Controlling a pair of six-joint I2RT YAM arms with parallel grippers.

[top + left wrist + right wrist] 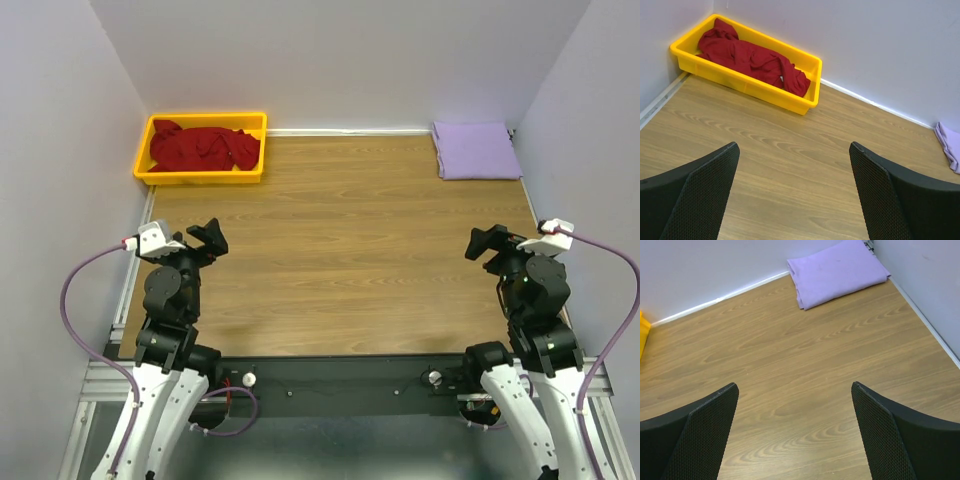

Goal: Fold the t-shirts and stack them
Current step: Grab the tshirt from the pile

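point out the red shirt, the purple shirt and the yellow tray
red shirt (205, 148): top camera, middle of the crumpled heap
purple shirt (476, 150): top camera, centre of the folded top
yellow tray (200, 178): top camera, its near wall

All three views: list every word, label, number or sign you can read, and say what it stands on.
No readable text, label, number or sign in any view. The red t-shirt, the lavender t-shirt and the yellow tray show no print or marking.
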